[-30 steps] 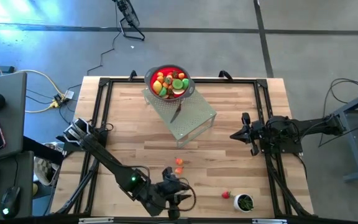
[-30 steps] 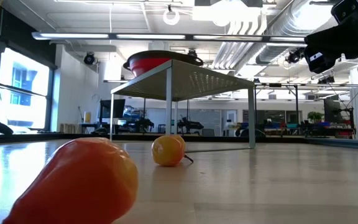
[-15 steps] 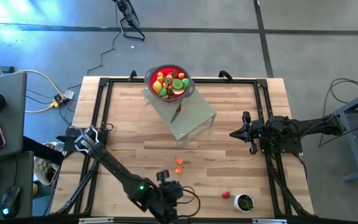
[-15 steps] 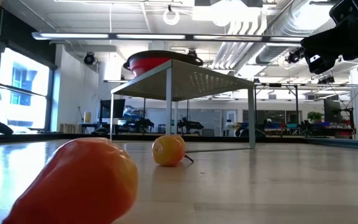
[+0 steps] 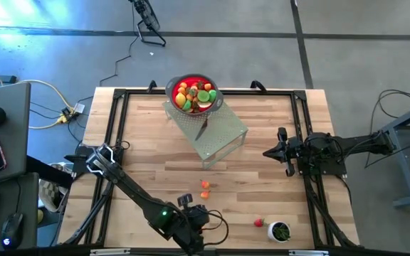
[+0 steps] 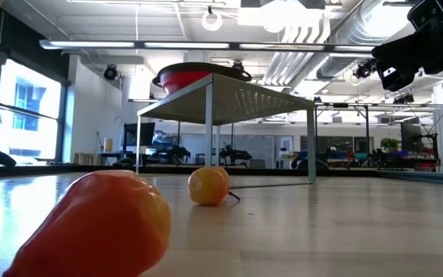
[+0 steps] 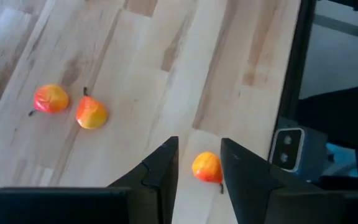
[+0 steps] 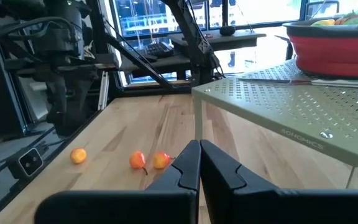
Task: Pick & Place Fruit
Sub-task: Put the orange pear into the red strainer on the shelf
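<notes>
Nearest loose fruit piece (image 7: pixel 206 167): small, orange, lay on the tabletop (image 5: pixel 148 142) near the front edge, directly ahead of the left claw (image 7: pixel 197 163) and seen between its two fingers in the left wrist view. Not touched, not lifted. Fingers stood partly apart, nothing held.

Two more orange-red pieces (image 5: pixel 205 189) lay side by side farther in, between that piece and the green perforated stand (image 5: pixel 216 131). A red piece (image 5: pixel 259 222) lay just beside the small white cup (image 5: pixel 280 231) at the front right.

Red bowl (image 5: pixel 194 94) sat on the stand's far end, already heaped with fruit; a knife (image 5: pixel 202 129) lay on the stand beside it.

Change over the last second: the left arm swung its wrist leftward along the front edge, from over the middle front toward the lone orange piece. Most of the shift came in the first half-second; since then only a slight adjustment. Fruit unmoved throughout.

Reading: the claw looked lined up for a descent on that piece. Pick not yet begun.

Right claw (image 5: pixel 269 152): closed, empty, parked at the right edge, unmoved.
</notes>
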`<state>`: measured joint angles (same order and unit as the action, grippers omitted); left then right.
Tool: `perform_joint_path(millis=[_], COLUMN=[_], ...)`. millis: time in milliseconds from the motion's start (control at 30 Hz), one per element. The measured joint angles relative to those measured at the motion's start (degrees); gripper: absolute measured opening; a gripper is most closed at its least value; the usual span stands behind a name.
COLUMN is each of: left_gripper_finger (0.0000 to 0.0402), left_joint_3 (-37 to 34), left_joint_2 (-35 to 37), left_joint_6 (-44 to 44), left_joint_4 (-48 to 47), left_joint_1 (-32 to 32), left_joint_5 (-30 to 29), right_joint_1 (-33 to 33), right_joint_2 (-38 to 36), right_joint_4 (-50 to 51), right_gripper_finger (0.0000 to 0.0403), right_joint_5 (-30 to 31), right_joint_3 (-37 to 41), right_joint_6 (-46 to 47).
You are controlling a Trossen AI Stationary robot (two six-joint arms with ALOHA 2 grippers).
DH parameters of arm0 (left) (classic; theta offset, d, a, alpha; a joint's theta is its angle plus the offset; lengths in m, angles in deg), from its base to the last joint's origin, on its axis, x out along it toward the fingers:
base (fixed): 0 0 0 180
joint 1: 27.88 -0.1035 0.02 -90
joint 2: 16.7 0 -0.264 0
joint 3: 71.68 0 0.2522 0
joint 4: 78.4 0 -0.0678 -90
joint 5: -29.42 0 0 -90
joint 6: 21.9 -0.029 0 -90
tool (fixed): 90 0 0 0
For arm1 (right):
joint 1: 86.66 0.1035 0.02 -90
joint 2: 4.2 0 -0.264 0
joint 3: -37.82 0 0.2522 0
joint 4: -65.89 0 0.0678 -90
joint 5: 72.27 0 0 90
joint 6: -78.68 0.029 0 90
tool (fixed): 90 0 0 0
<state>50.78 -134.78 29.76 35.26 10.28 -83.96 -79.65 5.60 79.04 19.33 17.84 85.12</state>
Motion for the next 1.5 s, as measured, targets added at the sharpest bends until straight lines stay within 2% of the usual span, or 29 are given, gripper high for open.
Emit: perform_joint_path(millis=[100, 200, 533, 700, 967, 1200, 1500], left_gripper_finger=[0.0116, 0.0129, 0.0241, 0.0275, 0.028, 0.028, 0.028], left_joint_3=[0.0, 0.0, -0.09, -0.09, -0.09, -0.13, -5.81], left_joint_2=[0.0, 0.0, -2.48, -5.28, -7.65, -7.67, -7.72], left_joint_6=[0.03, 1.22, 1.18, 1.17, 4.07, 5.46, 6.71], left_joint_4=[-0.16, -0.55, -2.41, -0.6, 2.24, 1.62, 9.6], left_joint_1=[-0.85, -2.38, -4.89, -4.73, -4.27, -2.95, -2.46], left_joint_5=[0.48, 3.48, 14.73, 15.55, 17.33, 15.27, 15.41], right_joint_1=[-0.01, -0.02, -0.02, -0.01, 0.0, -0.01, -0.02], right_joint_2=[0.0, 0.0, 0.0, 0.05, 0.11, 0.11, 0.11], right_joint_4=[0.05, 0.33, 1.65, 2.24, 2.22, 2.72, 2.51], right_gripper_finger=[0.0003, 0.0003, 0.0003, 0.0003, 0.0003, 0.0002, 0.0002], right_joint_5=[0.33, 1.71, 2.99, 2.99, 2.97, 2.97, 2.99], right_joint_3=[0.0, 0.0, 0.0, 0.0, 0.0, 0.0, 0.0], right_joint_6=[0.0, 0.0, -0.02, -0.02, 0.04, 2.38, 2.56])
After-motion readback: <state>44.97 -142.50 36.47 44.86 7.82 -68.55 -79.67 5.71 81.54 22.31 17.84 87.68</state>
